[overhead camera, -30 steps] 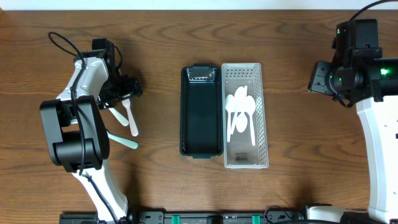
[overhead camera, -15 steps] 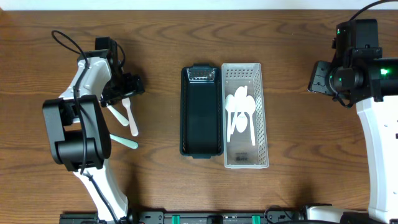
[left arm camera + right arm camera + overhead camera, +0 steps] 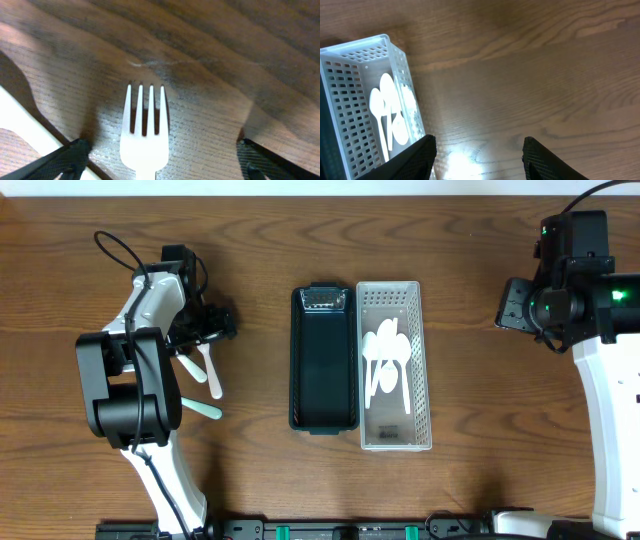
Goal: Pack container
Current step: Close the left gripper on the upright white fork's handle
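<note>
Basically, the left gripper (image 3: 207, 330) hung low over the table (image 3: 260, 240) w/ its fingers (image 3: 60, 161) spread wide. They straddled a white fork (image 3: 146, 125), neither one seen touching it. It was prob. lined up that way so the fork sat between the jaws, ready for a pinch. The fork lay flat, tines toward 12 o'clock in the wrist view. In the overhead it sat approx. at 9 o'clock from the dark tray (image 3: 323, 370), well apart, w/ a mint utensil (image 3: 200, 408) near its 6 o'clock. The white basket (image 3: 425, 360) touched the tray's 3 o'clock side and held several spoons (image 3: 385, 350). The tray looked empty, so my guess is forks go there, though the task line doesn't say.

The right gripper (image 3: 479, 155) was spread too, nothing between the jaws, off toward 2 o'clock from the basket. Likely it was just out of the way while the left arm worked.

Views: the overhead gave the layout, but the left arm hid how the fingers sat round the fork. Only the left wrist cam showed the fork roughly midway between them. It also showed a pale strip (image 3: 20, 117) at 8 o'clock; couldn't tell what that was. The right wrist cam showed the basket & spoons at its 9 o'clock, and bare wood betw. the fingers.
</note>
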